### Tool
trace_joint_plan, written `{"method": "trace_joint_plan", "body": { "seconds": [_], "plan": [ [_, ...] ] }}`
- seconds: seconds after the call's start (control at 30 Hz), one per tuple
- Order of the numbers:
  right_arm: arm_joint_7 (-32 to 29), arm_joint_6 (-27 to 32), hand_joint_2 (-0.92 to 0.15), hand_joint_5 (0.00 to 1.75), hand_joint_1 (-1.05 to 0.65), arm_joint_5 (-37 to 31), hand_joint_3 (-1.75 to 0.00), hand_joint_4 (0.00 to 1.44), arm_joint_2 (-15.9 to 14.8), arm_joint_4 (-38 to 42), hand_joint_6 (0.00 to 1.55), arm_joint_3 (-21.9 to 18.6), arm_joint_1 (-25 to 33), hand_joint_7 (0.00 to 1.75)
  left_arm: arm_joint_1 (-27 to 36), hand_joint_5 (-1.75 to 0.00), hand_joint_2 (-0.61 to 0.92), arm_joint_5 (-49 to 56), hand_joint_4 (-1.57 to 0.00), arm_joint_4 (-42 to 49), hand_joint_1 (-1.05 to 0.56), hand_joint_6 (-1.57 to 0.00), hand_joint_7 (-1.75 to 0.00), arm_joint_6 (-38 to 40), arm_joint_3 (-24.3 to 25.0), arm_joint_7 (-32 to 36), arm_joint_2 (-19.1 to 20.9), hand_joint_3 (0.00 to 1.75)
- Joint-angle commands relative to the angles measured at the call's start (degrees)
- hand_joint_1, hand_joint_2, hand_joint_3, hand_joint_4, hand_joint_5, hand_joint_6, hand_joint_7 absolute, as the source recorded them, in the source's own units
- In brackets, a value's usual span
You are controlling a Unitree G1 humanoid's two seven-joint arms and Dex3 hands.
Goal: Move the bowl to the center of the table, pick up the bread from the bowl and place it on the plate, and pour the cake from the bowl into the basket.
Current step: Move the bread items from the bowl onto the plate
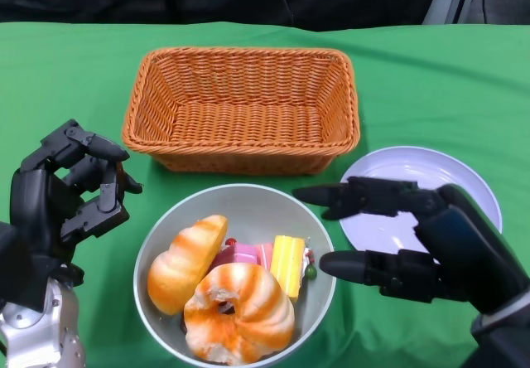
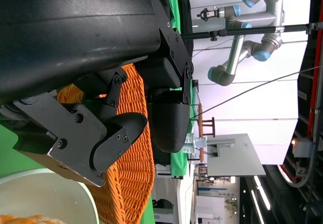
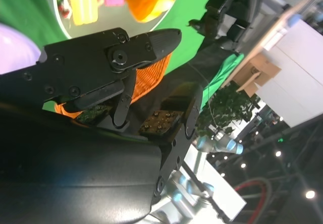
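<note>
Since the bowl (image 1: 236, 273) is packed tight at the near edge, bread (image 1: 238, 312) could easily be knocked out if it's grabbed sloppily, and the cake (image 1: 286, 263) wedged beside the bread might get dragged along too. Nothing is held yet: the right hand (image 1: 397, 239) is spread wide just right of the rim, and the left hand (image 1: 70, 194) is nearly closed to the left. The plate (image 1: 414, 187) is partly covered by the right hand. Farther back, the basket (image 1: 241, 107) is sat close behind the bowl, so pouring room is tight.

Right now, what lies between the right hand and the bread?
In the head view, only the bowl's rim and the yellow cake separate the right hand from the bread.
</note>
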Motion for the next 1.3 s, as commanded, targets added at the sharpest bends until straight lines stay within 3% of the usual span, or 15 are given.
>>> {"method": "trace_joint_plan", "body": {
  "seconds": [0.03,0.33,0.6,0.7,0.97,1.03,1.2,1.3],
  "plan": [
    [-0.66,1.2,-0.92,0.52,-0.66,-4.75,-0.05,0.62,-0.88,-2.73,0.69,1.12,-2.19,0.02,0.17,-1.56,0.45,0.85,-0.82,0.45,-0.08,-0.81,-1.31,-1.96,0.11,0.64,0.94,1.22],
    [-0.87,3.21,-0.92,0.6,-0.72,-12.64,-0.09,0.59,0.15,-0.97,0.66,6.36,-8.99,0.0,0.65,-1.57,0.49,0.68,-0.79,-0.67,-0.09,-0.8,-1.29,-0.39,0.15,0.92,0.64,1.15],
    [-0.63,4.73,-0.89,0.65,-0.69,-14.33,-0.02,0.62,0.68,3.05,0.69,9.59,-13.57,0.01,0.61,-1.55,0.54,0.84,-0.8,-0.36,-0.09,-0.81,-1.26,-1.33,-0.01,0.57,0.2,1.06],
    [-1.44,3.56,-0.91,0.89,-0.68,-14.13,0.0,0.58,0.72,6.0,0.7,10.6,-15.51,0.01,0.57,-1.52,0.57,0.35,-0.82,-0.82,-0.11,-0.82,-1.25,-0.9,0.09,0.73,-0.44,0.99],
    [-4.99,1.13,-0.92,1.04,-0.7,-14.58,-0.02,0.56,1.77,13.8,0.75,13.05,-18.94,0.02,0.85,-1.49,0.52,0.38,-0.87,-2.34,-0.08,-0.87,-1.24,0.68,-0.08,2.25,-1.57,1.05],
    [-5.91,0.26,-0.92,1.03,-0.71,-14.35,-0.05,0.53,1.93,15.88,0.74,13.66,-19.73,0.02,1.21,-1.53,0.54,0.83,-0.86,-3.09,-0.1,-0.85,-1.26,1.15,-0.38,2.75,-1.59,1.0],
    [-6.65,-0.48,-0.92,0.95,-0.7,-13.11,-0.07,0.52,2.73,19.65,0.74,14.34,-20.77,0.01,2.07,-1.51,0.76,0.95,-0.84,-4.95,-0.16,-0.85,-1.15,2.94,-0.62,3.4,-1.88,0.51],
    [-6.73,-0.62,-0.92,0.93,-0.69,-13.02,-0.07,0.53,3.01,21.06,0.75,14.76,-21.17,0.02,2.17,-1.49,0.82,-0.39,-0.85,-5.83,-0.13,-0.85,-1.13,3.71,-0.51,2.27,-2.19,0.42]
  ]
}}
